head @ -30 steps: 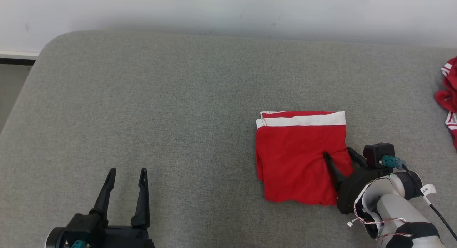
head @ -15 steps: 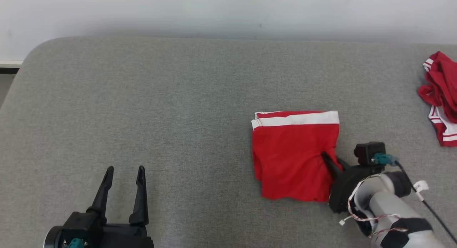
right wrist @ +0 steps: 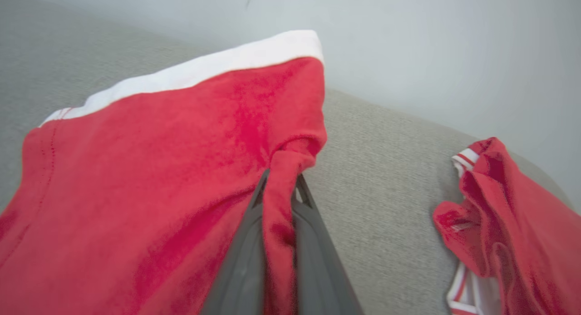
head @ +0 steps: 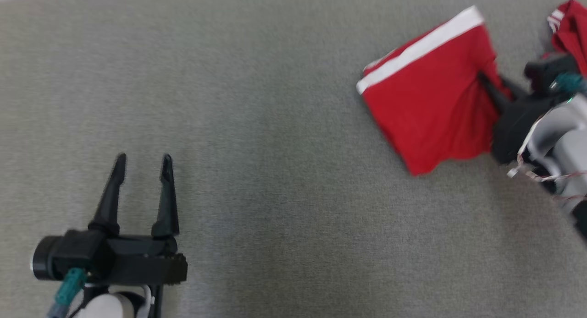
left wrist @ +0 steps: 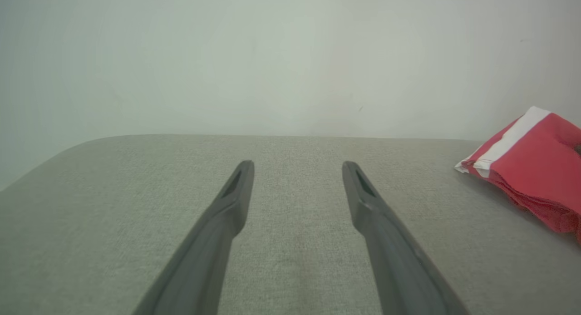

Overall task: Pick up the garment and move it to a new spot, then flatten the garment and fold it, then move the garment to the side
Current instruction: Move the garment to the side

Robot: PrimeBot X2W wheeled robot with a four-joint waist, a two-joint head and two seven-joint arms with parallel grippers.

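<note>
The garment point(head: 431, 102) is a folded red piece with a white band along its far edge, held tilted above the upper right of the grey surface. My right gripper point(head: 493, 86) is shut on its right edge. In the right wrist view the red cloth point(right wrist: 159, 169) bunches into a pinched fold between that gripper's point(right wrist: 281, 188) fingers. At the lower left, my left gripper point(head: 142, 164) stands open over bare surface with nothing between its fingers. The left wrist view shows it point(left wrist: 297, 167) open too, with the garment point(left wrist: 540, 165) far off to the right.
A second crumpled red and white garment point(head: 571, 29) lies at the far right, just behind my right wrist, and shows close by in the right wrist view point(right wrist: 504, 215). The grey padded surface point(head: 257, 125) stretches wide to the left. A pale wall point(left wrist: 272, 56) rises behind it.
My right gripper closed on the garment's right edge. The garment is now held turned at an angle and nearer the second red garment. The head camera has shifted. The left gripper stays open.
</note>
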